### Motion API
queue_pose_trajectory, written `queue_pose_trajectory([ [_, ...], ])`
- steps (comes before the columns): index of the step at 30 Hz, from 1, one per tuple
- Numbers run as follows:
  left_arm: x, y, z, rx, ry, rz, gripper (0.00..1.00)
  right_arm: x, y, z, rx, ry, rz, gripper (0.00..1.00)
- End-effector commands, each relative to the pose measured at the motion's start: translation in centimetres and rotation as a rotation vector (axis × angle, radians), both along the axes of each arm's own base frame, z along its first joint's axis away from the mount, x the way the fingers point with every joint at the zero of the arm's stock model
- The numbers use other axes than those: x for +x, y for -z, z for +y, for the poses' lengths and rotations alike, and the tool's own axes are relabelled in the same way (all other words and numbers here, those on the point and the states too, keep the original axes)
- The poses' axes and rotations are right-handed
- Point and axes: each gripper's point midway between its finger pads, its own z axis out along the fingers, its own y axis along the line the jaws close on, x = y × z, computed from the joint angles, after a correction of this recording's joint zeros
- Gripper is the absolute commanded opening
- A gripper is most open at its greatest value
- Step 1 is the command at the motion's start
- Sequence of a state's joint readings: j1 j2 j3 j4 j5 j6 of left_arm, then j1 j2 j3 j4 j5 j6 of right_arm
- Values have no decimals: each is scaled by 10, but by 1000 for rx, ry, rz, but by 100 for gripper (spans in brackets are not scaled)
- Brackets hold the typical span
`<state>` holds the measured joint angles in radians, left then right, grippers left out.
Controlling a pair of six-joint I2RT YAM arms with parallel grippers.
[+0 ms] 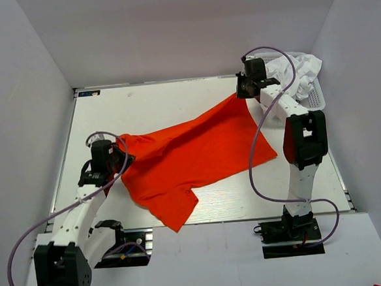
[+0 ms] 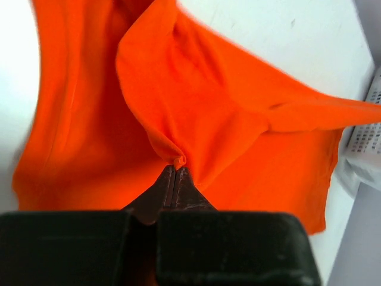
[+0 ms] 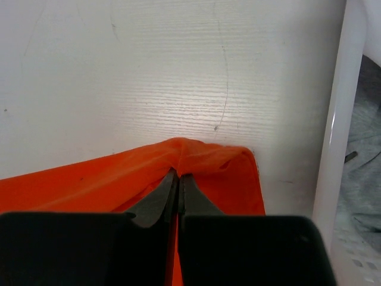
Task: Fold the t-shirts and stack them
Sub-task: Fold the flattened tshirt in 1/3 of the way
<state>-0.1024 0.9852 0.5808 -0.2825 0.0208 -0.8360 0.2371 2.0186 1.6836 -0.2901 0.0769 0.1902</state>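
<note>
The orange-red t-shirt [image 1: 191, 153] is stretched across the table between my two grippers, part lifted and part lying flat. My left gripper [image 1: 121, 156] is shut on its left edge; in the left wrist view [image 2: 175, 170] a small fold of the cloth [image 2: 226, 119] is pinched at the tips. My right gripper [image 1: 242, 92] is shut on the far right corner; in the right wrist view [image 3: 179, 176] the cloth [image 3: 202, 158] bunches at the tips. White t-shirts [image 1: 300, 70] lie heaped in the basket at the back right.
The white lattice basket [image 1: 313, 99] stands at the back right, close behind my right arm; its wall shows in the right wrist view [image 3: 342, 137] and the left wrist view [image 2: 369, 137]. The white table [image 1: 149, 106] has a front edge near the arm bases.
</note>
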Motion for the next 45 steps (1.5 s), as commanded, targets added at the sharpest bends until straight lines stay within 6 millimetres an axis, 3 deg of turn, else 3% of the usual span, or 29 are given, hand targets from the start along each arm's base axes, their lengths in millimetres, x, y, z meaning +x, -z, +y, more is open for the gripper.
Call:
queue_pose_trajectory([
  [1,-40,17,-5,-63,-30,118,0,-10,-14,-9,-18,-13,-2,0],
  [5,-74,39,-19,-132,21,226,1,-24,6,-12,-27,-7,47,0],
  [9,-111,75,-30,-177,67,362,15,-40,35,-21,-49,33,113,0],
  [10,-123,81,-26,-161,52,414,27,-46,41,-26,-66,58,133,3],
  [12,-127,78,-22,-136,59,426,45,-49,44,-29,-71,65,141,17],
  [13,-123,69,-21,-128,52,411,57,-49,41,-28,-70,59,137,42],
  [15,-113,53,-19,-101,63,343,64,-52,38,-30,-80,65,139,62],
  [16,-104,42,-16,-75,61,302,69,-53,31,-24,-65,47,130,69],
  [17,-95,34,-15,-62,61,258,76,-52,27,-22,-49,39,118,69],
  [18,-77,20,-15,-55,61,190,97,-54,20,-18,-37,25,104,70],
  [19,-65,14,-14,-49,51,150,100,-53,17,-15,-22,9,93,75],
  [20,-56,10,-15,-46,58,116,100,-55,12,-2,21,-47,80,82],
  [21,-34,-8,-18,-57,61,19,100,-52,7,-1,24,-56,62,82],
  [22,-21,-8,-20,-50,68,6,100,-54,5,11,54,-102,63,89],
  [23,-12,-8,-21,-40,77,-16,100,-56,3,21,82,-144,61,89],
  [24,8,-27,-25,-45,93,-86,100,-55,2,25,86,-154,59,89],
  [25,17,-27,-26,-35,100,-87,100,-54,4,27,93,-169,59,89],
  [26,28,-8,-25,-9,95,-30,100,-55,4,34,92,-186,57,89],
  [28,55,-12,-27,2,93,-51,100,-51,13,40,99,-201,67,89],
  [33,98,22,-29,28,73,50,100,-40,36,57,107,-232,110,89],
  [34,96,46,-22,32,40,130,100,-36,40,60,110,-232,114,89],
  [39,82,87,17,100,-171,277,100,-23,69,56,123,-147,150,89],
  [45,35,114,47,184,-338,473,100,-6,100,35,89,21,173,89],
])
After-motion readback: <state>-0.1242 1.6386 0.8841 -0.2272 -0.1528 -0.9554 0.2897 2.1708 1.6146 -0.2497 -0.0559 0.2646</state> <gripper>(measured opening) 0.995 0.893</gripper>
